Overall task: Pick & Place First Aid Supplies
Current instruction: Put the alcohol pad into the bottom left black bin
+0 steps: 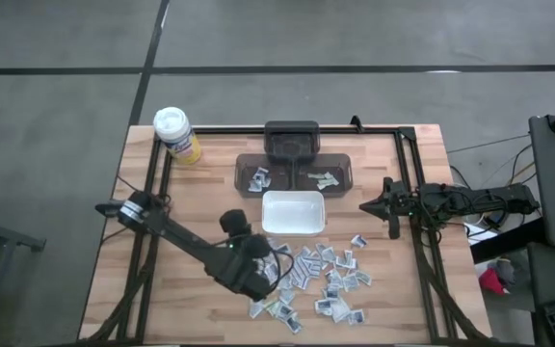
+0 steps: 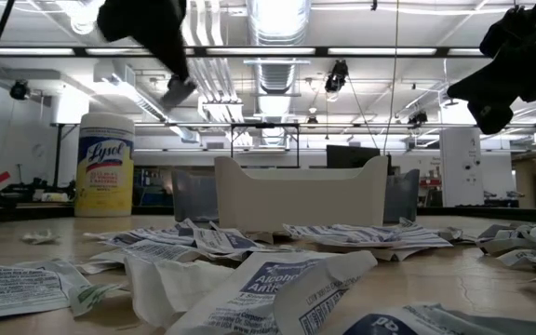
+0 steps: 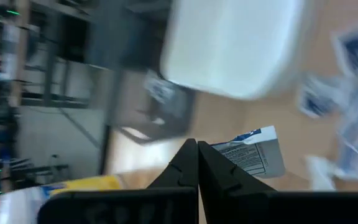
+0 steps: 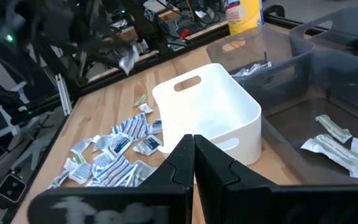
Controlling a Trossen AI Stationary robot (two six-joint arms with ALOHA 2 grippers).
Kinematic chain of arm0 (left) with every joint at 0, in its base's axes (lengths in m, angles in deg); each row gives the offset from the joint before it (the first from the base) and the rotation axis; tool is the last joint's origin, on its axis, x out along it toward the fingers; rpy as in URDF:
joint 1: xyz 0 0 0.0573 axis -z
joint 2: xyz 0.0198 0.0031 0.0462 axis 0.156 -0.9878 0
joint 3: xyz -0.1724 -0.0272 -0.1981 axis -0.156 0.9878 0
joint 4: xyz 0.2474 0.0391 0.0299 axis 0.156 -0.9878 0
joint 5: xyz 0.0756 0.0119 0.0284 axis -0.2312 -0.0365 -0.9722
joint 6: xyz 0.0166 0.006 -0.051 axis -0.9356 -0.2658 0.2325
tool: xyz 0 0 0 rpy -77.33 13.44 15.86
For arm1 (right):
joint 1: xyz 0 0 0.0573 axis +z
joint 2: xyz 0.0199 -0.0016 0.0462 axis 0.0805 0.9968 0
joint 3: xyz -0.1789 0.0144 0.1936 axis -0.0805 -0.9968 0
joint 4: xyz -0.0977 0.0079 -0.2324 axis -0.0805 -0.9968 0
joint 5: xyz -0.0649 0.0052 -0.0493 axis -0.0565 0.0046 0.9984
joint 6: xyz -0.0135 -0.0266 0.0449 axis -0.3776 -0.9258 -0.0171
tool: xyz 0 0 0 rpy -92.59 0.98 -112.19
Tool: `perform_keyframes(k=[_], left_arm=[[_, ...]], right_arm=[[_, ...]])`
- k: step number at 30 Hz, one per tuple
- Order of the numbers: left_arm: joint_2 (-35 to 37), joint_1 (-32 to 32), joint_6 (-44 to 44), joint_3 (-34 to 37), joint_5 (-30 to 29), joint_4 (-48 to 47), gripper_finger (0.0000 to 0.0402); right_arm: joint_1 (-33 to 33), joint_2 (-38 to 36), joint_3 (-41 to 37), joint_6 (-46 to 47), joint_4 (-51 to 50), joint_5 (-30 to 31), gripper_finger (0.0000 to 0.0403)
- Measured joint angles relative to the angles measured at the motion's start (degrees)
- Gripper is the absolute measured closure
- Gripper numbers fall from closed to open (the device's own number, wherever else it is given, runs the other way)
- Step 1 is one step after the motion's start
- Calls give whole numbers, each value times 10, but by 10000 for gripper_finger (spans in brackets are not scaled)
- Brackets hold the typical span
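Note:
The first aid packets (image 1: 328, 280) lie in a loose heap on the wooden table in front of the white tray (image 1: 292, 214); they also show in the low view (image 2: 249, 270) and the right wrist view (image 4: 114, 155). My left gripper (image 3: 197, 144) is above the heap's left side (image 1: 276, 268), shut on one white packet with blue print (image 3: 250, 155). My right gripper (image 4: 193, 140) is shut and empty, held above the table to the right of the tray (image 1: 366, 205). My left gripper pinches the packet between its two fingertips at one edge (image 3: 219, 152). The rest of the packet sticks out to one side of the fingers. The packet is lifted well clear of the table and hangs below the fingers in the low view (image 2: 180, 90).
A dark grey two-part bin (image 1: 340, 169) stands behind the tray and holds a few packets (image 4: 337, 146). A yellow canister with a white lid (image 1: 177, 135) stands at the far left. Black rails (image 1: 414, 183) run along the table's edges.

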Motion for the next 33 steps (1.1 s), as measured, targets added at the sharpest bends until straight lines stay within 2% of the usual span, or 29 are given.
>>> perform_keyframes(k=[5, 10, 18, 22, 27, 33], left_arm=[[11, -39, -16, -36, -72, -1, 401], [34, -107, -51, -37, -77, -1, 402], [70, -238, -58, -36, -83, 5, 402], [81, -307, -49, -36, -52, 23, 402], [81, -386, -47, -36, 15, 68, 402], [80, -463, -53, -36, 154, 140, 402]], right_arm=[[0, 0, 0, 0, 0, 9, 394], [0, 2, 0, 0, 0, 11, 394], [0, 4, 0, 1, 0, 10, 394], [0, 5, 0, 0, 0, 10, 394], [0, 5, 0, 0, 0, 10, 394], [0, 5, 0, 0, 0, 10, 394]])
